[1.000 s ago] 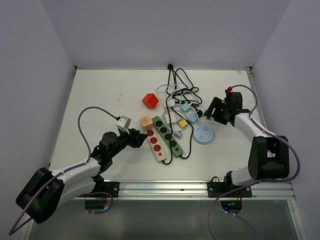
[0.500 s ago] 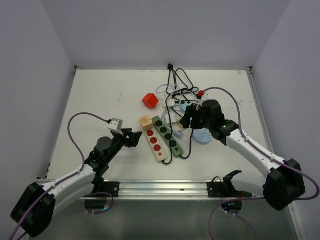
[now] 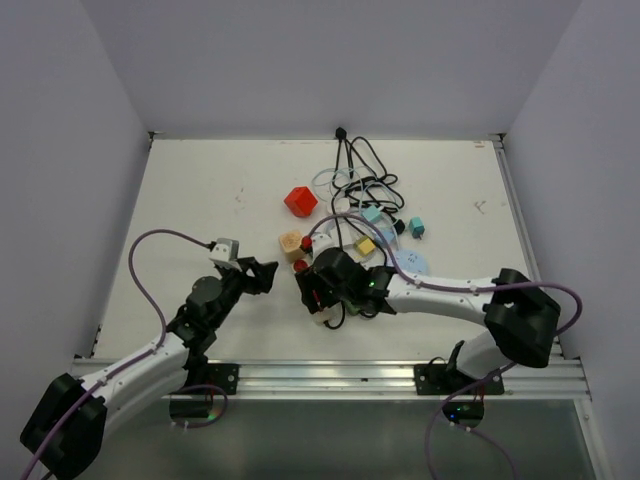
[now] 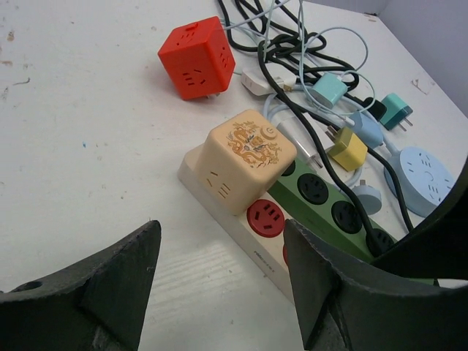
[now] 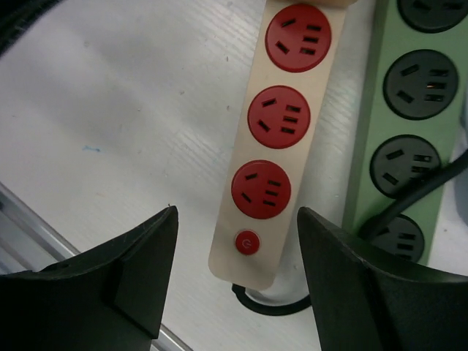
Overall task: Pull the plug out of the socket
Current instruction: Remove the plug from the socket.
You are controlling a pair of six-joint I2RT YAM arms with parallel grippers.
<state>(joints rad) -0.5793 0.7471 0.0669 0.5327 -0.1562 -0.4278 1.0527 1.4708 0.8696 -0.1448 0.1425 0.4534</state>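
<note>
Up at the far end of the cream strip (image 5: 289, 73) sits the beige cube plug (image 4: 248, 157), and it looks seated in the end socket. Left fingers (image 4: 110, 285) gape wide just short of it, holding nothing. What goes wrong from here, you reckon? (kev)

Strip coming along for the ride, I'd say. Right fingers (image 5: 124, 270) are spread wide too, empty, hanging over the switch end, and they don't look like they're pressing. Yank the cube with nothing pinning the strip and the whole thing lifts or skids across the surface (image 4: 73, 146), shoving the green strip (image 5: 406, 110) and that black cable (image 5: 409, 212). (mo)
</note>
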